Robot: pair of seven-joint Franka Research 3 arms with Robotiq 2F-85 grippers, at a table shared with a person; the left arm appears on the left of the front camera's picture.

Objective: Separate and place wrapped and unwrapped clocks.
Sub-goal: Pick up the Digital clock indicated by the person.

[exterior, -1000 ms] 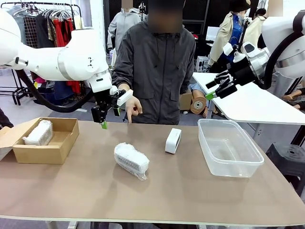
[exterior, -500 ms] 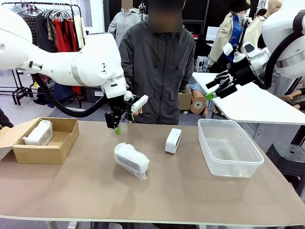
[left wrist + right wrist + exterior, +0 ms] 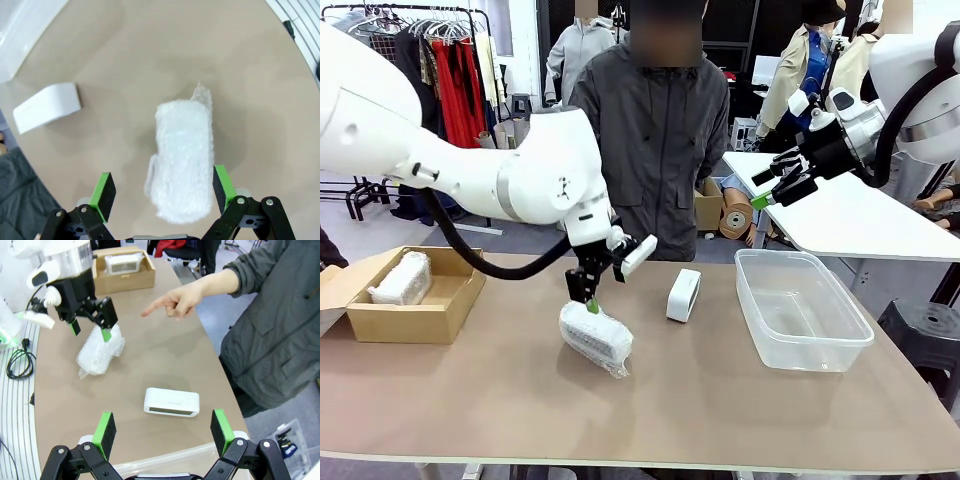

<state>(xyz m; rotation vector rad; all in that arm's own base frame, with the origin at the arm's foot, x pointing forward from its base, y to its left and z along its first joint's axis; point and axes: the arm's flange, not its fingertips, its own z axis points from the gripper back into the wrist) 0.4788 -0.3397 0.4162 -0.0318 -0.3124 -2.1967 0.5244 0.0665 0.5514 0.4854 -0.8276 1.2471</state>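
The middle wrapped clock [image 3: 595, 337], a bulky white rounded block bundled in crinkly clear plastic, is lying on its side on the tan surface [image 3: 720, 410], and everything else is being placed from it. The left tool [image 3: 590, 303], black with green pads, is hanging right over the far end of this bundle, pointing down. In the left wrist view its jaws are standing wide apart, one pad on each side of the bundle's end, gripping nothing; whether a pad is touching the wrap cannot be told. To the right of the bundle and a little farther back, the bare clock [image 3: 683, 295], a slim smooth white rounded-rectangular block, is standing on its edge, apart from the bundle. Farther right again, past the bare clock, the clear rectangular plastic tub [image 3: 820, 355] is sitting on the surface. Well to the left of the bundle, the brown cardboard box [image 3: 420, 322] is holding the boxed wrapped clock [image 3: 400, 278], a second white block in crinkly wrap. High above and to the right of the bundle, beyond the tub, the right tool [image 3: 760, 192] is hovering in the air with its jaws spread fully and nothing between them. In the right wrist view the person's hand [image 3: 177, 300], coming out of a grey sleeve, is pointing with its forefinger out over the surface on the far side of the bundle
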